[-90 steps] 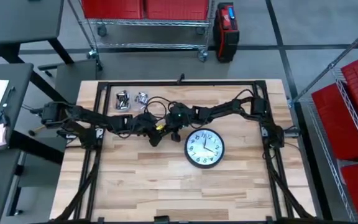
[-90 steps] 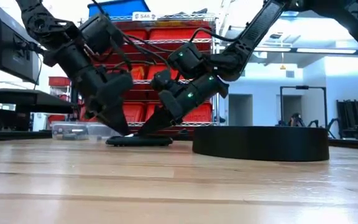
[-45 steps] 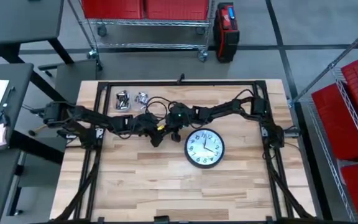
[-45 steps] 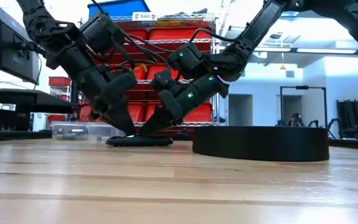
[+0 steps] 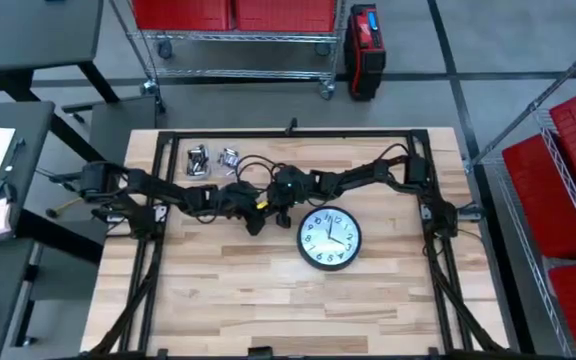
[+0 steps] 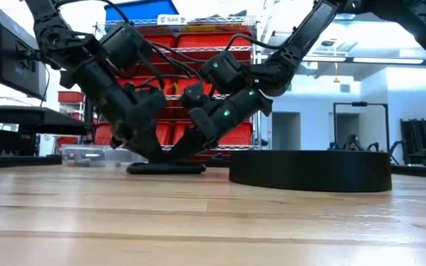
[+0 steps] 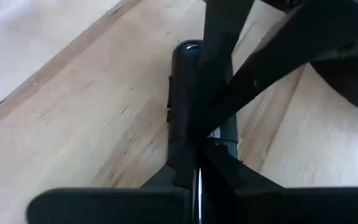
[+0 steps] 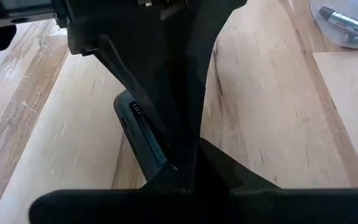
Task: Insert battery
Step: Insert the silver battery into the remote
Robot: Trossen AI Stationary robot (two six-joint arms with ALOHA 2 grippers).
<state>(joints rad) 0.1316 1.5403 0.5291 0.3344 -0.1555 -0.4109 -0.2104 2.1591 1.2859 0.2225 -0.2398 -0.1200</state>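
Both arms converge near the middle of the table (image 5: 268, 300), just to the left of the wall clock (image 5: 329, 238) as the high view shows it. The task's thing here is a flat black device (image 6: 166, 168), apparently a remote control or similar battery holder, lying flat on the table beneath the two grippers. The left gripper (image 6: 152, 153) and the right gripper (image 6: 177, 151) both reach down to the device and meet at its upper face. In the left wrist view the device (image 7: 188, 93) runs lengthwise ahead of the fingers, which appear drawn together on or against it; the right wrist view shows a ribbed edge of the device (image 8: 143, 137) with the fingers likewise closed at its surface. Whether a battery is pinched between either pair of fingers cannot be determined, since the dark parts overlap. A clear container of spare batteries (image 5: 200, 160) stands near the back edge of the table, left of centre, just behind the grippers. Handling judgement: the device is rigid, light and smooth, so it is likely to slide under a sideways push; hold it by its long edges while pressing the small, hard, round cell straight down into the compartment.
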